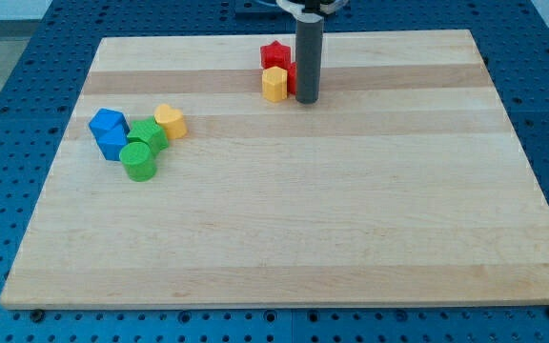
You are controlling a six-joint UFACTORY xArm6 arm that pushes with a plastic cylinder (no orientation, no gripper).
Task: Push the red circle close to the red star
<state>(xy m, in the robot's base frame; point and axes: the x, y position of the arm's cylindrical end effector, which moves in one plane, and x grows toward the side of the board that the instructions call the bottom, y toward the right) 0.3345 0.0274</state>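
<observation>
Touching red circle (pixel 292 78) beside red star (pixel 274 53), my tip (pixel 307 99), no hand shown

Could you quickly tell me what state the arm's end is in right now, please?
My tip: no gripper, holding nothing; beside the red circle.

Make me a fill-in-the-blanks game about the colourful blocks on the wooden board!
1. The red star sits near the view's ____ edge of the board.
2. The block touching the star from below is coloured ____.
3. My tip stands just to the view's ____ of the yellow block.
4. The green cylinder lies on the view's ____ side.

Missing words: top; yellow; right; left
</observation>
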